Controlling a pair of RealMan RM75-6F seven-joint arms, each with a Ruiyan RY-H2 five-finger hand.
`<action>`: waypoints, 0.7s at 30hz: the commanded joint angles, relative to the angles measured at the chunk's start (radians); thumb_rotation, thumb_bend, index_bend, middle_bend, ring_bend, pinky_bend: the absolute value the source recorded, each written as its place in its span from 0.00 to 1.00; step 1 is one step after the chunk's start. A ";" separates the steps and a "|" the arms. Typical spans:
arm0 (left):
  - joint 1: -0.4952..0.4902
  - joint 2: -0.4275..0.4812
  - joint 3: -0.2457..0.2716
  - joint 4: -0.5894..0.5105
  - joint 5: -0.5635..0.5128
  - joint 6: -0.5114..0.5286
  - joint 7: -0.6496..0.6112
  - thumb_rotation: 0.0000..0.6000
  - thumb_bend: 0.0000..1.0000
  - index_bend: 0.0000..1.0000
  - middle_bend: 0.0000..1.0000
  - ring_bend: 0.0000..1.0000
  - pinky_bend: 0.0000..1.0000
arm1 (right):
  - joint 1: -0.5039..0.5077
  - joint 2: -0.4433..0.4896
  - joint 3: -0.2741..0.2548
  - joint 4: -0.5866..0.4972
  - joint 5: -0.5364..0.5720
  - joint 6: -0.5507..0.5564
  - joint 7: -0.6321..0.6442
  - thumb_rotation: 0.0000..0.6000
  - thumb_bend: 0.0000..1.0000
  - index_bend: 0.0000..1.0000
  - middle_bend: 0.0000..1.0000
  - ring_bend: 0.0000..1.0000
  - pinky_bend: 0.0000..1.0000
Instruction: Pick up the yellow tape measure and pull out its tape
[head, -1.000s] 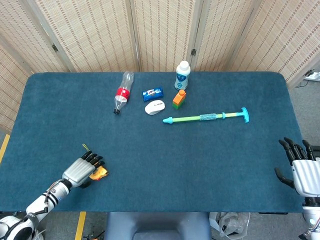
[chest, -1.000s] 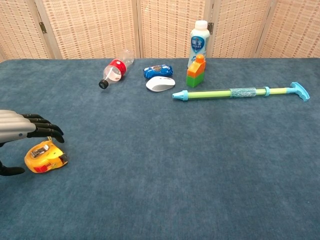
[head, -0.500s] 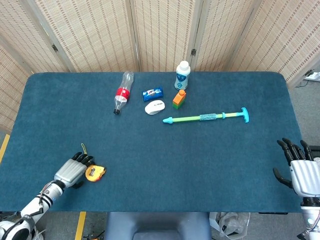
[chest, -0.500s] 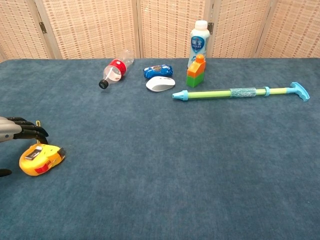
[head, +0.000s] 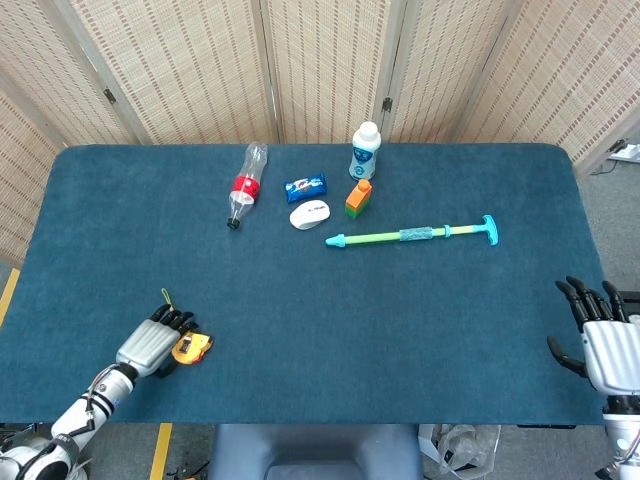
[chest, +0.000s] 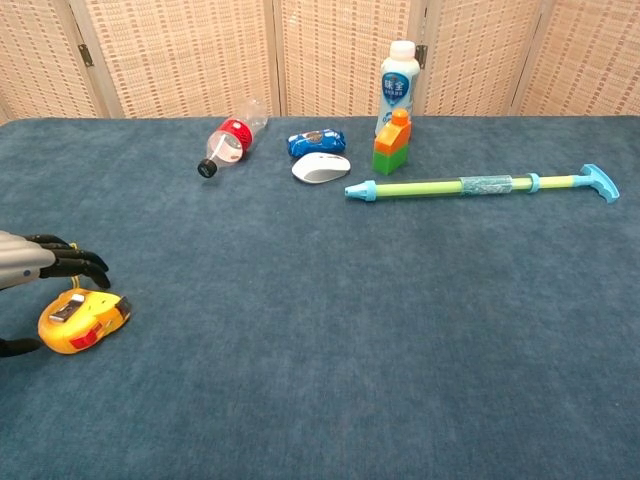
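Note:
The yellow tape measure (head: 192, 347) (chest: 82, 322) lies on the blue table near its front left edge. My left hand (head: 154, 343) (chest: 40, 262) hovers at its left side. The black fingers (chest: 78, 264) reach along its far side and the thumb sits low beside it, with a gap all round; the hand holds nothing. My right hand (head: 600, 336) stands off the table's front right corner with fingers spread and empty; only the head view shows it.
At the back of the table lie a clear bottle with a red label (head: 243, 185), a blue packet (head: 306, 186), a white mouse (head: 311, 214), a white bottle (head: 365, 151), an orange-green block (head: 358, 197) and a long green-cyan rod (head: 412, 236).
My left hand drew back left off the tape measure, then edged toward it again. The tape measure shifted slightly left and turned. The right hand barely moved.

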 joint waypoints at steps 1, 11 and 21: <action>-0.001 -0.014 -0.002 0.010 0.001 0.012 0.010 1.00 0.36 0.22 0.14 0.14 0.04 | -0.002 0.000 -0.001 0.001 0.001 0.001 0.002 1.00 0.34 0.11 0.13 0.17 0.02; 0.002 -0.022 0.003 0.009 -0.012 0.018 0.004 1.00 0.36 0.22 0.15 0.15 0.04 | 0.000 -0.001 0.001 0.003 0.003 -0.004 0.005 1.00 0.34 0.11 0.13 0.17 0.02; 0.002 -0.046 -0.001 0.025 -0.017 0.023 -0.022 1.00 0.36 0.25 0.19 0.18 0.06 | 0.002 -0.003 0.001 0.006 0.006 -0.009 0.006 1.00 0.34 0.11 0.14 0.17 0.02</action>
